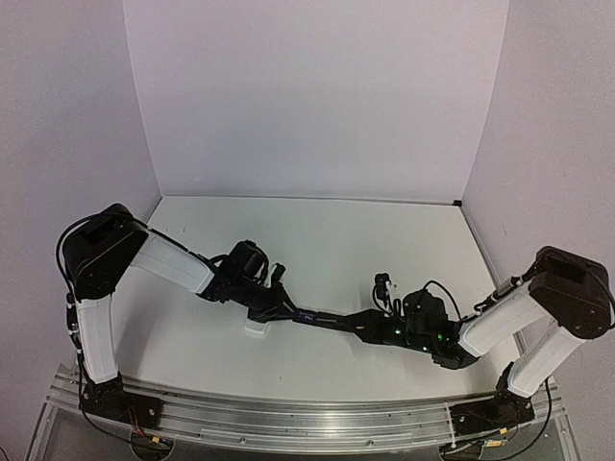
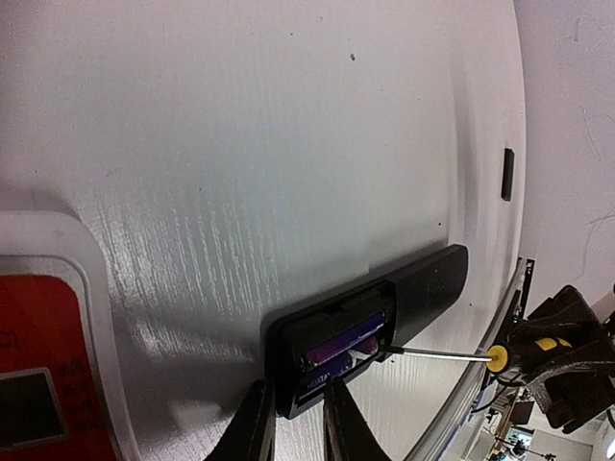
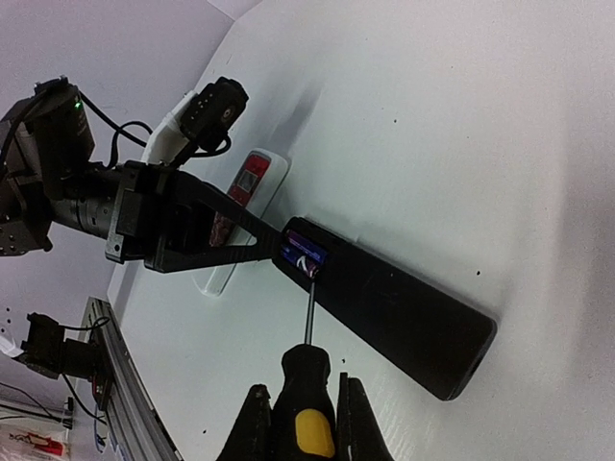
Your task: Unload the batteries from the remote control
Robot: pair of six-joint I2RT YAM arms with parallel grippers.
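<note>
The left hand pinches the remote control at its open end, while the right hand grips the screwdriver, tip angled across the remote's length onto the batteries.

Pretty bright, even light overall; streaky glare on the table, soft shadows, wrist views bend at edges.

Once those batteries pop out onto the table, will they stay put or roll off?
Probably roll: the batteries are small smooth cylinders, and the table looks flat and glossy. They seem snugly seated in the remote, so the screwdriver may flick them out suddenly.
</note>
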